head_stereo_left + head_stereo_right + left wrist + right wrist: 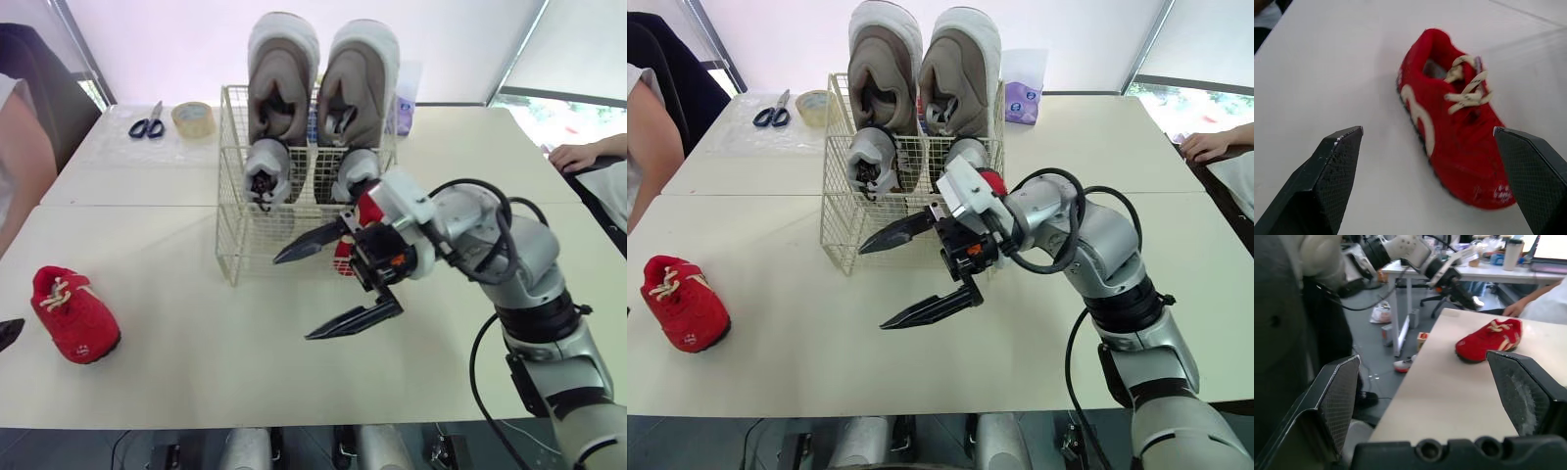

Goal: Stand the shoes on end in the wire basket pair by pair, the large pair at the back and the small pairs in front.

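Holds left gripper (1427, 133) spread wide beside the loose red shoe (73, 313), at 8 o'clock of the wire basket (230, 245), poised to grasp. Shows large pair (284, 78) at 12 inside, grey small pair (266, 171) in front. Moves right gripper (294, 298) open, empty, at 5.

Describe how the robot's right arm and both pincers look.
The right arm is silver-grey with black joint bands and a black cable looping over it. A white housing sits behind the right pincer, whose two long black fingers taper to points. The left pincer has black fingers with finely textured pads.
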Action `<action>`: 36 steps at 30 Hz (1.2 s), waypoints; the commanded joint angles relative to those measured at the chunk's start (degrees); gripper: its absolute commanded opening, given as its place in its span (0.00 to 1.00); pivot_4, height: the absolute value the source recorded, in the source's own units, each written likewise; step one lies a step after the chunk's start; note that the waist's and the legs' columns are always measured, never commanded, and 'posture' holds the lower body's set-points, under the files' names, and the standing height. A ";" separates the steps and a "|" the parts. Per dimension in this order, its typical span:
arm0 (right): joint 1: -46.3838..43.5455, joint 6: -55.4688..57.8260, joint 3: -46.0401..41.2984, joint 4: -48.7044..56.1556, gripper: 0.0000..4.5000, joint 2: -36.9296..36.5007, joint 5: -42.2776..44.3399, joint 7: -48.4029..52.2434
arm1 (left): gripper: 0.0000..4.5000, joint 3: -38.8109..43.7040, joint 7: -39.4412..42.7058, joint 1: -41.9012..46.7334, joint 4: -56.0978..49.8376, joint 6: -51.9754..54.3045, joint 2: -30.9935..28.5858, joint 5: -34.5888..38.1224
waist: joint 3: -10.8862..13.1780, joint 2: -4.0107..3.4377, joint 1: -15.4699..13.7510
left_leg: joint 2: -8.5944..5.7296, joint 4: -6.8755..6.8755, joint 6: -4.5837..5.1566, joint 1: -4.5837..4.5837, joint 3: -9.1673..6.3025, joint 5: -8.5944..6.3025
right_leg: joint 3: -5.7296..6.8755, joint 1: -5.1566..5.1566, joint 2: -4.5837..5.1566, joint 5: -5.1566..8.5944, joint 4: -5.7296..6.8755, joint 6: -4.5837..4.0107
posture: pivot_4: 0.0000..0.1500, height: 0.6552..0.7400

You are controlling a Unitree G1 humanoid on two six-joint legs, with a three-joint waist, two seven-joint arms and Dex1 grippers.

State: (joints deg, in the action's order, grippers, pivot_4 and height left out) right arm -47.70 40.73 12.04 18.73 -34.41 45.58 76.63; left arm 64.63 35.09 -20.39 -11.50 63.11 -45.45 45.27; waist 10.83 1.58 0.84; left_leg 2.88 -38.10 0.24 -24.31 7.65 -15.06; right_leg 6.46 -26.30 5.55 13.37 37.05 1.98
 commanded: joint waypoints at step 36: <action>-9.90 10.27 -16.64 -14.16 1.00 -2.74 8.31 -6.65 | 0.01 -20.20 -29.21 49.28 -23.95 -18.61 3.39 2.08 | -0.15 0.07 -0.09 | -0.09 -0.12 0.06 0.09 0.10 0.23 | 0.18 0.53 0.08 -0.18 -0.03 0.24 | 1.00 0.95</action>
State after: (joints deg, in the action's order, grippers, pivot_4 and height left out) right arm -56.23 49.39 -1.98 4.91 -36.05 51.43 69.92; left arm 47.76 10.08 27.49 -31.88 46.50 -44.25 46.33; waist 10.68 1.65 0.75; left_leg 2.78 -38.20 0.34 -24.14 7.80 -14.83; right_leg 6.65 -25.71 5.62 13.16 37.00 2.26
